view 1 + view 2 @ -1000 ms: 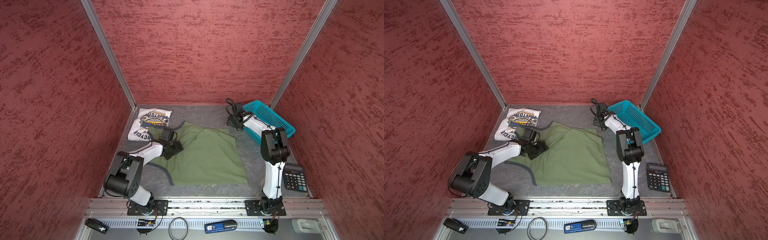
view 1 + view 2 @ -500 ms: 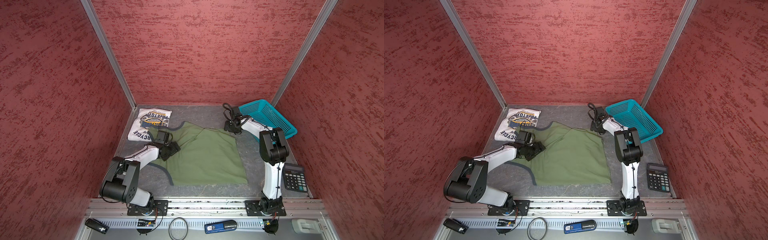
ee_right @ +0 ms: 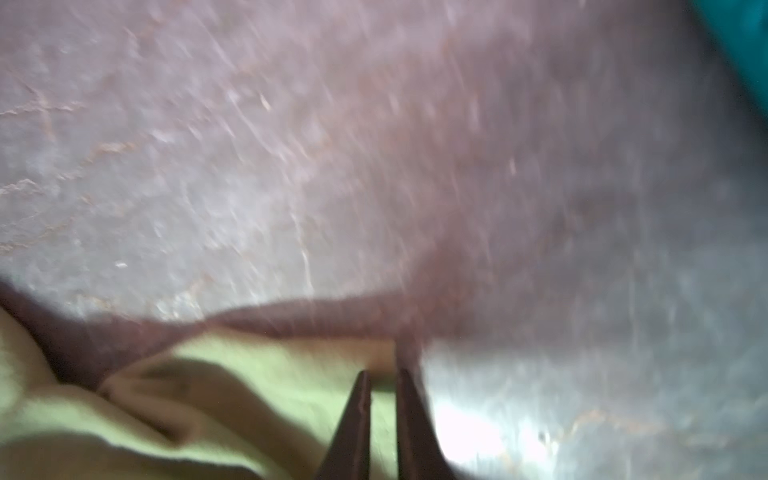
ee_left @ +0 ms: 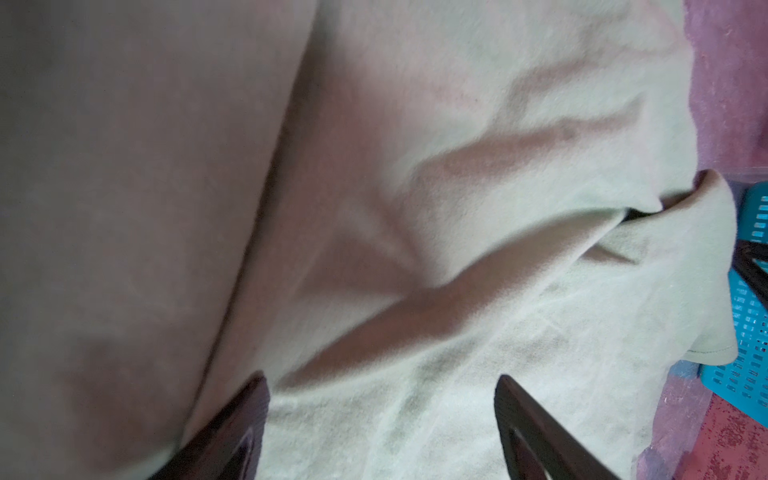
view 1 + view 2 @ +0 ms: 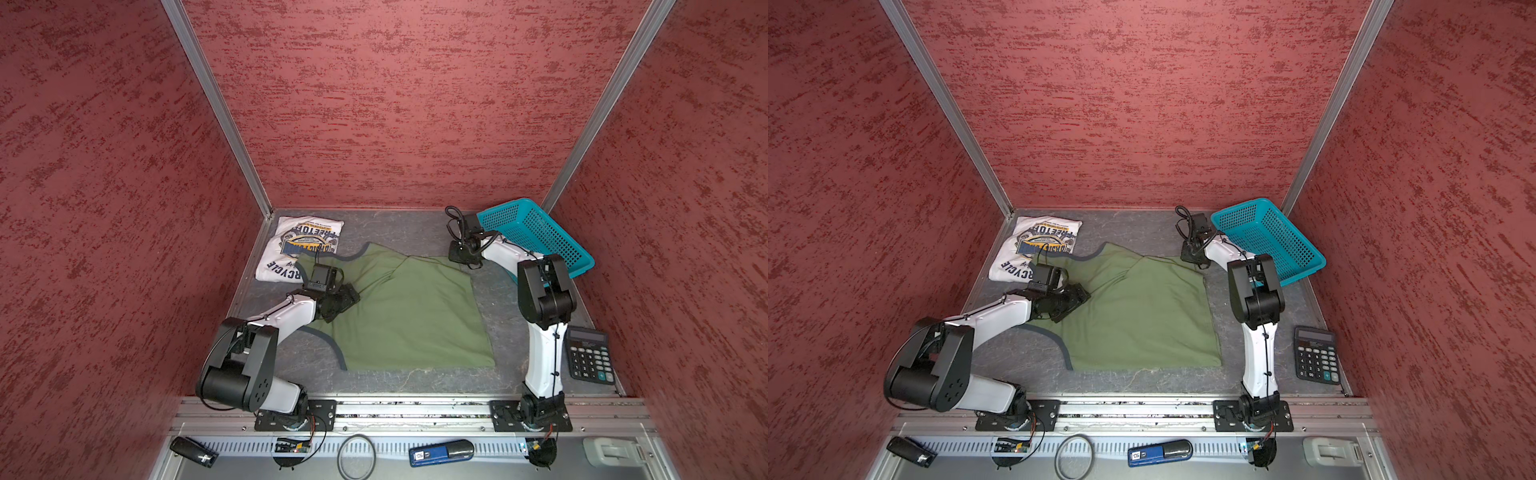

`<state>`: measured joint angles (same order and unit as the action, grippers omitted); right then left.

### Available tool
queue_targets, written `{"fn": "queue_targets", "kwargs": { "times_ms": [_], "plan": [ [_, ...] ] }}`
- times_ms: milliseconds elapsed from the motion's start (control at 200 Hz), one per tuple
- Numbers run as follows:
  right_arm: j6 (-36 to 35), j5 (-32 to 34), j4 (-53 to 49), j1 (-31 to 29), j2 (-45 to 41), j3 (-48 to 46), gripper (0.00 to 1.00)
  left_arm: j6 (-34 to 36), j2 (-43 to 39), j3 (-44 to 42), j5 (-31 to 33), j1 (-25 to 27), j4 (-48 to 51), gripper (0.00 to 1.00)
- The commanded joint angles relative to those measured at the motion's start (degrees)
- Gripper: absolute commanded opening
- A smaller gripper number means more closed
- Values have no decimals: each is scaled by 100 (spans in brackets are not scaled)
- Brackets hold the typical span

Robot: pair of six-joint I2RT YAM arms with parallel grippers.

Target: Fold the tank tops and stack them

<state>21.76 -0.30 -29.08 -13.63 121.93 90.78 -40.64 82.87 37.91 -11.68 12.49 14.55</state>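
Only the blurry right wrist view is showing the right gripper (image 3: pixel 383 372) pinching the mid-table olive tank top's (image 5: pixel 415 316) far edge, the left gripper (image 4: pixel 380 378) hanging spread over it.

Creased olive tank top (image 4: pixel 457 199), left hand (image 4: pixel 380 376) parted, teal basket (image 4: pixel 754 324) beyond

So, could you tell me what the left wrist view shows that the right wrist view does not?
Only the left wrist view: the left gripper open wide over the olive green tank top, which nearly fills the picture, with a long raised fold across it.
Only the right wrist view: the right gripper closed to a narrow gap, apparently pinching that top's edge, with blurred grey table filling most of the picture.
Both: the olive cloth and a bit of the teal basket at the picture's border.
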Motion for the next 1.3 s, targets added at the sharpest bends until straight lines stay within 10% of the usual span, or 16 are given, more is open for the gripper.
{"fn": "queue_targets", "kwargs": {
  "times_ms": [0, 436, 1297],
  "plan": [
    [-198, 259, -121, 98, 322, 447, 7, -29, 85, -293, 71, -36, 288, 86],
    [-5, -366, 179, 98, -332, -351, 35, -40, -23, -390, 90, -45, 304, 86],
    [-187, 3, -346, 44, 183, 556, 0, -48, 34, -458, 87, -41, 266, 87]
  ]
}}
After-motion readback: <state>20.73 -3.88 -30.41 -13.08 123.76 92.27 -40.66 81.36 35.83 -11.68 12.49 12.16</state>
